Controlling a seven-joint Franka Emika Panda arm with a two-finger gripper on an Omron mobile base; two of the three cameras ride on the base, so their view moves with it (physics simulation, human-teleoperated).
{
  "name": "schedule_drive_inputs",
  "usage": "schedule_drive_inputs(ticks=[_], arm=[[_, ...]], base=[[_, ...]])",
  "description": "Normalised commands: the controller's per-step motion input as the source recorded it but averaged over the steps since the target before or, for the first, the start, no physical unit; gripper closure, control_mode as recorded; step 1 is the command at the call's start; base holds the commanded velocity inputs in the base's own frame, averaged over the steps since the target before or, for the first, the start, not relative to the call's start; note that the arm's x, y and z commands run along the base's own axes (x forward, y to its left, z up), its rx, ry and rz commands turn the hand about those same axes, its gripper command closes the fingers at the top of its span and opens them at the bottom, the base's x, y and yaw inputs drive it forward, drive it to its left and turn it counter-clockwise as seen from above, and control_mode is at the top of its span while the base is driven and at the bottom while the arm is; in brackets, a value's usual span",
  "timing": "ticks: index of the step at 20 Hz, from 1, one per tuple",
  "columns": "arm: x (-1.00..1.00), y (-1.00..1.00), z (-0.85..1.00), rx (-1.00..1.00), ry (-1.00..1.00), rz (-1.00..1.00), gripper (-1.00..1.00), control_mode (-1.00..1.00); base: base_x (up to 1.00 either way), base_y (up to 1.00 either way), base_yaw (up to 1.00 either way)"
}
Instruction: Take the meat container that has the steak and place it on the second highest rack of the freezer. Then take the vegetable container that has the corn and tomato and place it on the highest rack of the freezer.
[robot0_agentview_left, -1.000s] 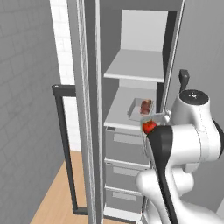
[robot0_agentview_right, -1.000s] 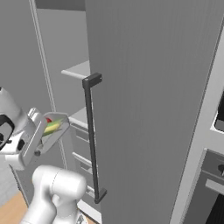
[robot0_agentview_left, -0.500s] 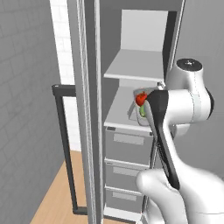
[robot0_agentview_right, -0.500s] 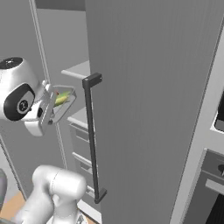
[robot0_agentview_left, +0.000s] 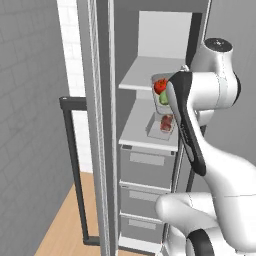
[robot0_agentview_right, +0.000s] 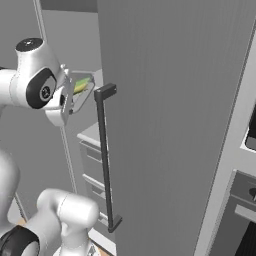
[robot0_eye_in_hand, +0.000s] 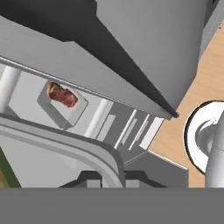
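Note:
The vegetable container (robot0_agentview_left: 161, 90) shows its red tomato at the front edge of the highest rack (robot0_agentview_left: 140, 75). From the right base view its corn (robot0_agentview_right: 81, 86) is visible. My gripper (robot0_agentview_right: 70, 97) is shut on the container's near rim (robot0_eye_in_hand: 65, 142), with the fingertips (robot0_eye_in_hand: 89, 180) on either side of it. The meat container with the steak (robot0_agentview_left: 165, 123) rests on the second highest rack (robot0_agentview_left: 140, 132), below the held container. In the hand view the steak (robot0_eye_in_hand: 61, 95) lies beyond the held rim.
Closed freezer drawers (robot0_agentview_left: 147, 162) stack under the racks. One open door with a dark handle (robot0_agentview_left: 72, 165) stands to the left; the other door (robot0_agentview_right: 175, 100) with its handle (robot0_agentview_right: 102, 155) stands close on the right. An oven front (robot0_agentview_right: 245, 200) is far right.
The arm has lifted the vegetable container from the level of the second rack up to the highest rack and moved it toward the freezer. The meat container has stayed put.

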Motion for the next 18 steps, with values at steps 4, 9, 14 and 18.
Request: schedule_drive_inputs(ticks=[4, 9, 14, 18], arm=[[0.69, 0.01, 0.12, 0.0, -0.06, -0.03, 1.0, -1.0], [0.29, 0.0, 0.0, 0.0, -0.19, -0.06, 1.0, -1.0], [0.63, 0.0, 0.01, 0.04, -0.05, -0.09, 1.0, -1.0], [0.63, -0.02, -0.03, 0.0, -0.01, -0.02, 1.0, -1.0]], base=[[0.0, 0.0, 0.0], [0.0, 0.0, 0.0], [0.0, 0.0, 0.0], [0.0, 0.0, 0.0]])
